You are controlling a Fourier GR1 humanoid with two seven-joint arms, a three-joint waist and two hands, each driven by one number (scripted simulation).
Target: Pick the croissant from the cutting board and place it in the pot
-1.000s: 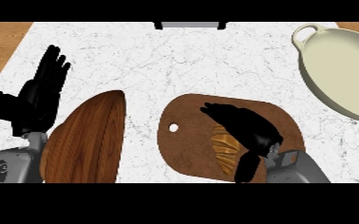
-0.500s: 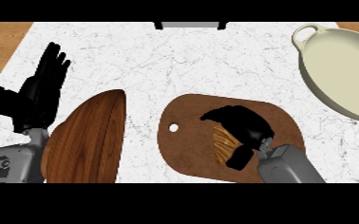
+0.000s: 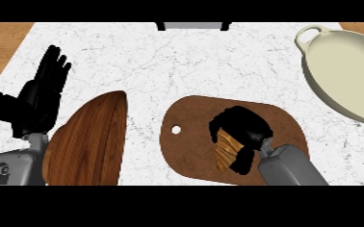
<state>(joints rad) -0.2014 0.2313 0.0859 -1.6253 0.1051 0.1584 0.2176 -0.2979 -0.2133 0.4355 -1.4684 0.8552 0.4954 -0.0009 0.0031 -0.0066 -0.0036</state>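
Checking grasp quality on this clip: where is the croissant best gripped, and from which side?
Across its middle, from above: the croissant lies flat and long on the cutting board, so fingers span its width. The right hand is already curled over it that way.

Croissant point(image 3: 227, 153) mostly hidden under right robot hand point(image 3: 244, 131); pot point(image 3: 335, 72) cut by right edge.

A white marble counter point(image 3: 185, 72) with grey veins, wood point(image 3: 14, 33) showing beyond its far corners.
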